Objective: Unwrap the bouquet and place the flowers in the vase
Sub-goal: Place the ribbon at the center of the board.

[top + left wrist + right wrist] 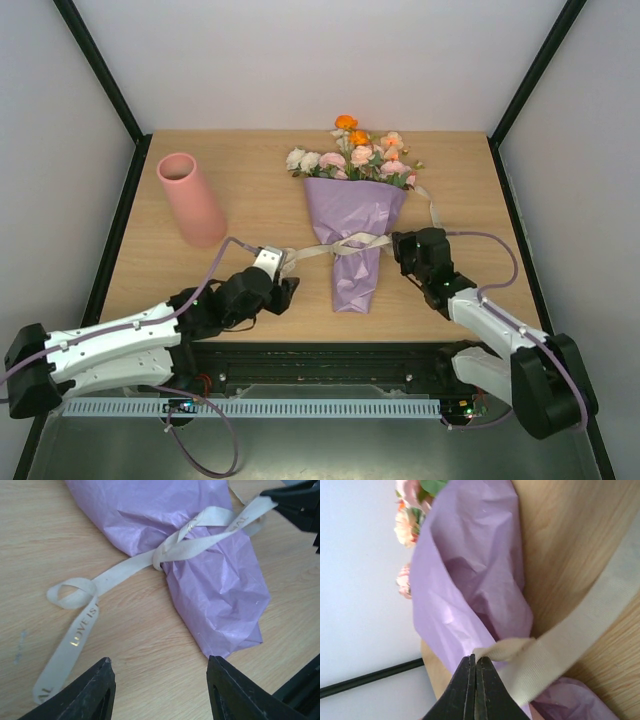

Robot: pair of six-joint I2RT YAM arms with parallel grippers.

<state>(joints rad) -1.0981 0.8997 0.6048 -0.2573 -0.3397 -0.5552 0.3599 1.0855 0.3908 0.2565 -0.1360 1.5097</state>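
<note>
We pinch the ribbon (125, 567) on the bouquet (355, 225).
Our right pincer (476, 661) holds it; our left pincer (160, 680) is spread.

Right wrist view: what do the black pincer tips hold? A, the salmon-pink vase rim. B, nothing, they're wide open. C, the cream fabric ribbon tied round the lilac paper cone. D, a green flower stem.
C: the right pincer meets shut on the flat cream fabric ribbon, which runs from its tips round the glossy lilac paper-wrapped bouquet.
</note>
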